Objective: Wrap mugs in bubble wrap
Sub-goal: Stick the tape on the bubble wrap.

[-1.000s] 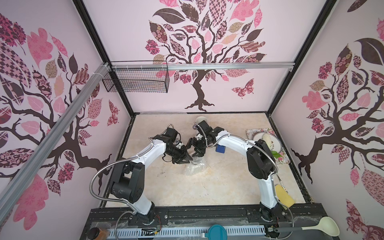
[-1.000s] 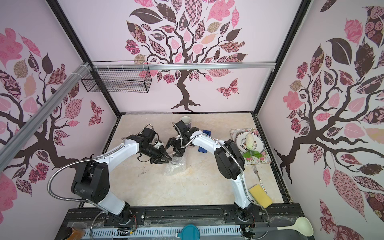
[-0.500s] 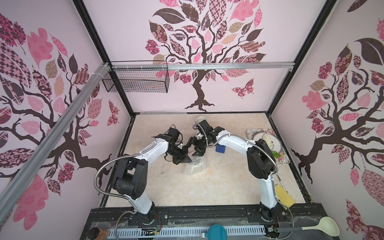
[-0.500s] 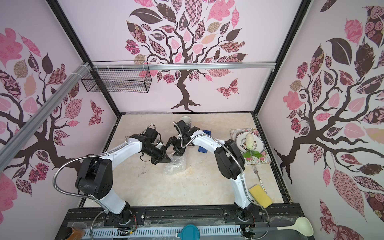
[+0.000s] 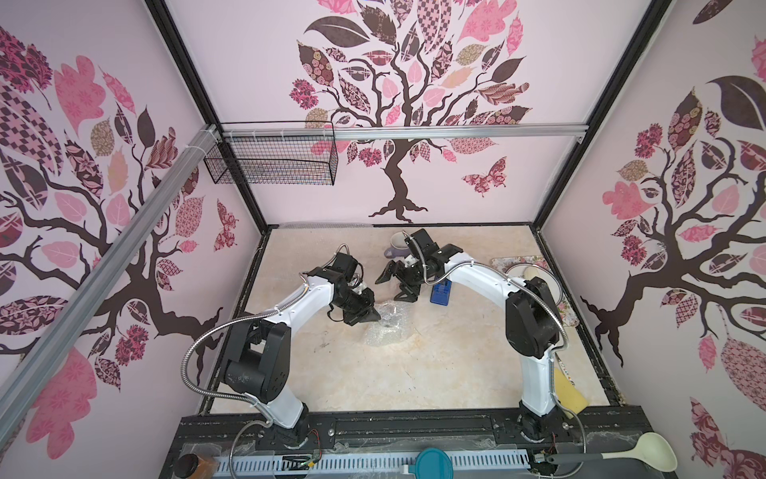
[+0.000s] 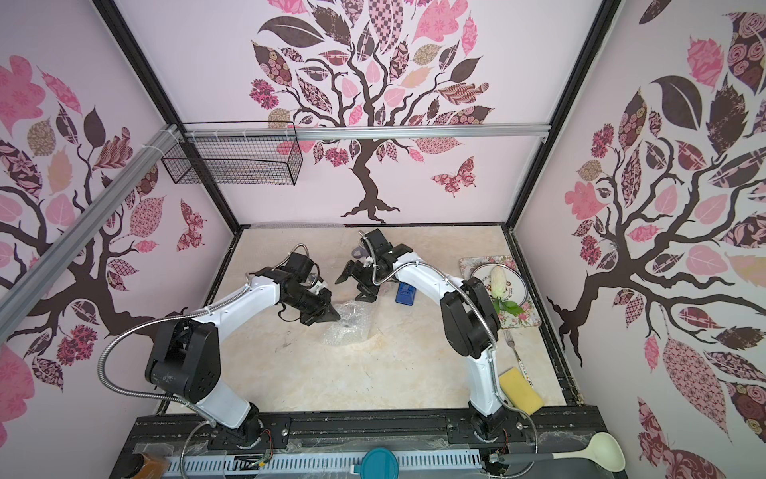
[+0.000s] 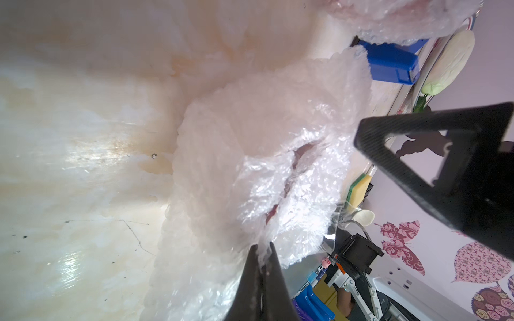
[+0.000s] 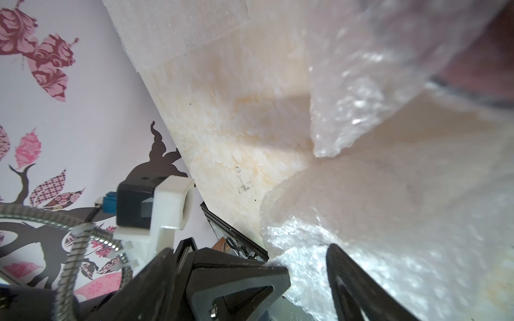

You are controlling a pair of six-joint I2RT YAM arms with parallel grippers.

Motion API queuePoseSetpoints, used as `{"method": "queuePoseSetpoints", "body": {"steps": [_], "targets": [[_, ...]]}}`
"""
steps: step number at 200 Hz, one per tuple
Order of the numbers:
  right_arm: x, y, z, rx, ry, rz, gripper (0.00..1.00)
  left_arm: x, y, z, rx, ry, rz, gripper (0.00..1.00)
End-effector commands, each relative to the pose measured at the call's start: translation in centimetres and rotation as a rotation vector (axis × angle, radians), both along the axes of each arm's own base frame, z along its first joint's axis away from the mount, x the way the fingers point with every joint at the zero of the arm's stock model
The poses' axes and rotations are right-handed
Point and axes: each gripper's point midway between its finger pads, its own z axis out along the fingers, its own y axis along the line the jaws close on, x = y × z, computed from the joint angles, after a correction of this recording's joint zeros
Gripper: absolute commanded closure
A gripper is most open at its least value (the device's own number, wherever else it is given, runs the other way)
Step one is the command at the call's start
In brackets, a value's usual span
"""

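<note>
Left fingers (image 7: pixel 251 283) pinch the bubble wrap (image 7: pixel 250 133); right fingers (image 5: pixel 385 274) spread wide.
The flap is probably best pulled gently and taut, without tearing.

Blue tape dispenser (image 5: pixel 440 293) is sitting mid-table, yellow sponge (image 6: pixel 520 392) is lying front-right, fork (image 6: pixel 516 352) resting just beside it, wire basket (image 5: pixel 273 166) hanging up back.

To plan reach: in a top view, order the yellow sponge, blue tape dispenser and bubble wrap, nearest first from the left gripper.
1. bubble wrap: pinched by the left gripper, in the middle.
2. blue tape dispenser: farther back and right.
3. yellow sponge: front right corner.
</note>
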Motion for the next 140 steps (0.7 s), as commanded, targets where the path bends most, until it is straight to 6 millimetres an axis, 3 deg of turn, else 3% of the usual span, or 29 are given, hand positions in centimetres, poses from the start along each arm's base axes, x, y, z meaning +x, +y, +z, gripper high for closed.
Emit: {"method": "queuePoseSetpoints", "body": {"steps": [1,56,87,140], "targets": [[-0.7,-1.3,3.3,0.004,-0.062,0.015,0.13,1.0,0.3,1.4,-0.005,-0.066,0.023,1.0],[-2.5,-4.7,3.9,-0.086,-0.101,0.05,0.12,1.4,1.9,0.9,0.005,-0.063,0.054,1.0],[-4.1,-6.2,1.2,-0.159,-0.083,0.073,0.17,1.3,1.9,0.8,0.0,-0.061,0.046,1.0],[-6.0,-5.0,-2.9,-0.237,-0.072,0.142,0.22,0.7,2.3,0.0,0.022,-0.051,0.029,1.0]]}}
